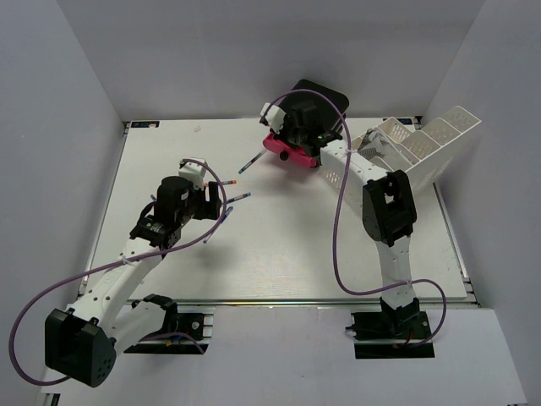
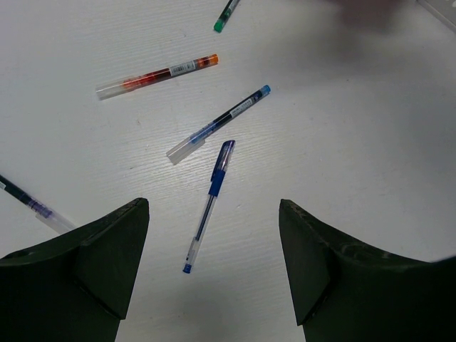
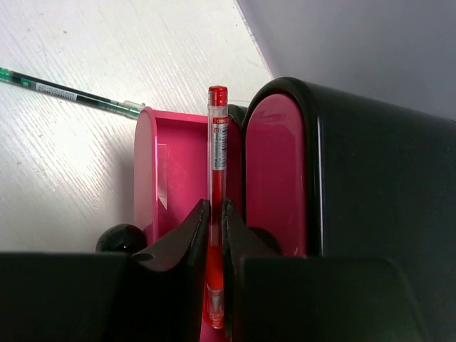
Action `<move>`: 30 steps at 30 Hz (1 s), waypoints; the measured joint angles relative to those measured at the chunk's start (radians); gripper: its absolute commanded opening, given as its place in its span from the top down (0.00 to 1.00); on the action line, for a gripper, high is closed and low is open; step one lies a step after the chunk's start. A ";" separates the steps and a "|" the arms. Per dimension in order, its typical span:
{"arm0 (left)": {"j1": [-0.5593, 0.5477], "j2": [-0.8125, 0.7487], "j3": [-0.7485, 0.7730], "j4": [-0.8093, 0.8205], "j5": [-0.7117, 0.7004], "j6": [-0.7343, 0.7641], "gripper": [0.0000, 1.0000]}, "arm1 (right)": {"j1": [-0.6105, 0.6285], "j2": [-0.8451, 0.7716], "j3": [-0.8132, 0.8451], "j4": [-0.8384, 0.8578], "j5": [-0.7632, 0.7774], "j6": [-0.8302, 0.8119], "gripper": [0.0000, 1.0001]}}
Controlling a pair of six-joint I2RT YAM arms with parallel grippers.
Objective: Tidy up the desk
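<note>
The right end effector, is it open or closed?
Shut on the red pen: both fingers of the right end effector press its barrel.

White links (image 1: 127,271), black joints (image 1: 387,207), purple cables (image 1: 336,245), black end effector fingers (image 2: 107,263).

The left gripper (image 2: 212,214) hangs wide open over the bench (image 2: 356,142). Between its fingers lies the dark blue pen (image 2: 210,196), with bare surface on each side of it. The blue-capped pen (image 2: 221,122) lies just beyond it, and the purple pen (image 2: 32,203) is near the left finger. The right gripper (image 3: 216,214), clamped on the red pen (image 3: 217,135), is over the narrow open pink drawer (image 3: 178,178). The black unit (image 3: 370,185) stands close on the right.
</note>
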 measured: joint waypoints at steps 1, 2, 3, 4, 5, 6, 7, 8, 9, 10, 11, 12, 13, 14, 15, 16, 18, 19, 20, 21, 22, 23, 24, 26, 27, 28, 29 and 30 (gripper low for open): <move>0.000 0.000 0.000 0.000 0.000 0.000 0.17 | 0.000 0.000 0.000 0.000 0.000 0.000 0.90; 0.000 0.000 0.000 0.000 0.000 0.000 0.17 | -0.001 0.000 0.000 0.000 -0.001 -0.001 0.89; 0.000 0.000 0.000 0.000 0.000 0.000 0.17 | -0.001 0.000 0.000 -0.002 -0.001 -0.001 0.88; 0.000 0.000 0.000 0.000 0.000 0.000 0.17 | -0.001 0.000 0.000 -0.003 -0.001 -0.002 0.84; 0.000 0.000 0.000 0.000 0.000 0.000 0.17 | -0.001 0.000 0.000 -0.004 -0.001 -0.003 0.81; 0.000 0.000 0.000 0.000 0.000 0.000 0.17 | -0.001 0.000 0.000 -0.006 -0.001 -0.004 0.77; 0.000 0.000 0.000 0.000 0.000 0.000 0.17 | 0.000 0.000 0.000 -0.008 -0.001 -0.004 0.71; 0.000 0.000 0.000 0.000 0.000 0.000 0.17 | 0.000 0.000 0.000 -0.011 -0.005 -0.004 0.69; 0.000 0.000 0.000 0.000 0.000 0.000 0.17 | 0.001 0.000 0.000 -0.014 -0.005 -0.005 0.67; 0.000 0.000 0.000 0.000 0.000 0.000 0.17 | 0.002 0.000 0.000 -0.015 -0.005 -0.007 0.63; 0.000 0.000 0.000 0.000 0.000 0.000 0.17 | 0.002 0.000 0.000 -0.015 -0.007 -0.007 0.62; 0.000 0.000 0.000 0.000 0.000 0.000 0.17 | 0.003 0.000 0.000 -0.016 -0.008 -0.010 0.61; 0.000 0.000 0.000 0.000 0.000 0.000 0.17 | 0.003 0.000 0.000 -0.016 -0.008 -0.010 0.61; 0.000 0.000 0.000 0.000 0.000 0.000 0.17 | 0.003 0.000 0.000 -0.016 -0.009 -0.010 0.61; 0.000 0.000 0.000 0.000 0.000 0.000 0.17 | 0.003 0.000 0.000 -0.016 -0.009 -0.010 0.62; 0.000 0.000 0.000 0.000 0.000 0.000 0.17 | 0.003 0.000 0.000 -0.016 -0.009 -0.010 0.63; 0.000 0.000 0.000 0.000 0.000 0.000 0.17 | 0.003 -0.002 0.000 -0.019 -0.010 -0.006 0.69; 0.000 0.000 0.000 0.000 0.000 0.000 0.17 | 0.003 -0.003 0.000 -0.024 -0.012 -0.004 0.71; 0.000 0.000 0.000 0.000 0.000 0.000 0.17 | 0.003 -0.006 0.000 -0.031 -0.017 0.001 0.74; 0.000 0.000 0.000 0.000 0.000 0.000 0.17 | 0.002 -0.010 -0.001 -0.043 -0.024 0.008 0.77; 0.000 0.000 0.000 0.000 0.000 0.000 0.17 | 0.000 -0.018 -0.001 -0.057 -0.032 0.013 0.81; 0.000 0.000 0.000 0.000 0.000 0.000 0.17 | -0.001 -0.026 -0.002 -0.068 -0.046 0.018 0.83; 0.000 0.000 0.000 0.000 0.000 0.000 0.17 | -0.001 -0.037 -0.002 -0.077 -0.063 0.027 0.83; 0.000 0.000 0.000 0.000 0.000 0.000 0.17 | -0.003 -0.064 -0.002 -0.088 -0.097 0.042 0.84; 0.000 0.000 0.000 0.000 0.000 0.000 0.17 | -0.003 -0.079 -0.002 -0.095 -0.114 0.051 0.85; 0.000 0.000 0.000 0.000 0.000 0.000 0.17 | -0.003 -0.092 -0.002 -0.101 -0.130 0.058 0.85; 0.000 0.000 0.000 0.000 0.000 0.000 0.17 | -0.004 -0.104 -0.001 -0.105 -0.146 0.063 0.85; 0.000 0.000 0.000 0.000 0.000 0.000 0.17 | -0.003 -0.114 -0.001 -0.107 -0.161 0.069 0.87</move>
